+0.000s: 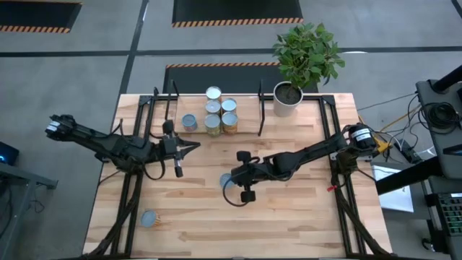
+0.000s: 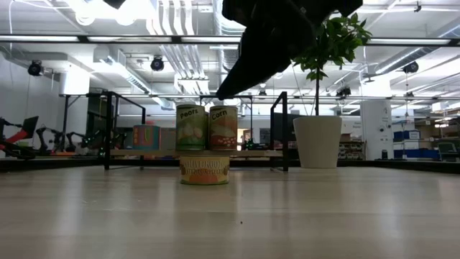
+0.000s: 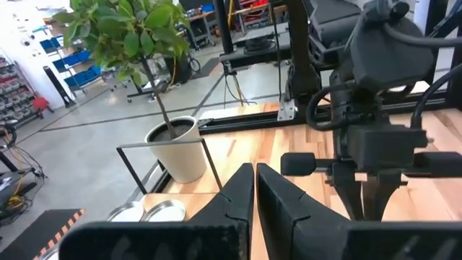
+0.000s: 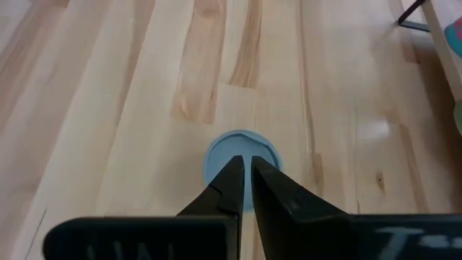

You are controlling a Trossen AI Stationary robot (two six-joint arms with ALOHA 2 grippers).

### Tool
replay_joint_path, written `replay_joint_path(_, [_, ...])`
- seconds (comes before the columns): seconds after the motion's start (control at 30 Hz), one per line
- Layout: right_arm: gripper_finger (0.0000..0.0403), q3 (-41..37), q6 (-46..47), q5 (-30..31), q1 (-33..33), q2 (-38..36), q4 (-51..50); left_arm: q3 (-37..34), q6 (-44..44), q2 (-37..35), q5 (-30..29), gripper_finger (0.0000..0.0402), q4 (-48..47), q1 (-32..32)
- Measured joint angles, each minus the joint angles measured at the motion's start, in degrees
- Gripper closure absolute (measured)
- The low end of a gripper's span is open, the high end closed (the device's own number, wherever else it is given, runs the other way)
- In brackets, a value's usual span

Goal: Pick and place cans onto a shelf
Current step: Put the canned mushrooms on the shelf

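Note:
Several cans (image 1: 214, 108) stand upright on the shelf (image 1: 164, 108) at the table's far edge; the low view shows two of them (image 2: 207, 128) side by side. One blue-topped can (image 1: 224, 180) stands upright on the tabletop near the middle. My right gripper (image 4: 245, 172) is shut and hangs above this can (image 4: 242, 157), slanting down, clear of it in the low view (image 2: 219, 93). Another blue-topped can (image 1: 149, 219) stands near the table's near left corner. My left gripper (image 1: 193, 147) is shut and empty, held level above the table in front of the shelf.
A white plant pot (image 1: 287, 99) with a green plant stands at the far right, beside the shelf's right end. Black frame rods (image 1: 133, 180) run along the table's left and right sides. Bare wood lies between the shelf and the near edge.

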Motion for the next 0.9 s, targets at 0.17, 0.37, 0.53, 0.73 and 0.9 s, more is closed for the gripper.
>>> replay_joint_path(0.17, [0.0385,-0.15,1.80,0.01,0.00,0.00,0.32,1.19,0.11,0.97,-0.01,0.0402,0.13,0.00])
replay_joint_path(0.37, [0.0341,-0.15,3.99,-0.06,-0.02,0.58,0.73,1.22,0.11,1.05,0.00,0.0402,0.07,0.00])
replay_joint_path(0.53, [0.0247,-0.19,4.83,-0.02,0.00,1.90,1.63,1.29,0.12,1.05,-0.02,0.0402,0.10,0.00])
replay_joint_path(0.73, [0.0126,-0.15,7.07,0.04,-0.03,3.75,2.33,1.31,0.11,0.99,-0.02,0.0402,0.12,0.00])
replay_joint_path(0.9, [0.0060,-0.15,7.33,0.01,-0.24,6.44,2.82,1.31,0.11,0.94,-0.02,0.0402,0.16,0.00])
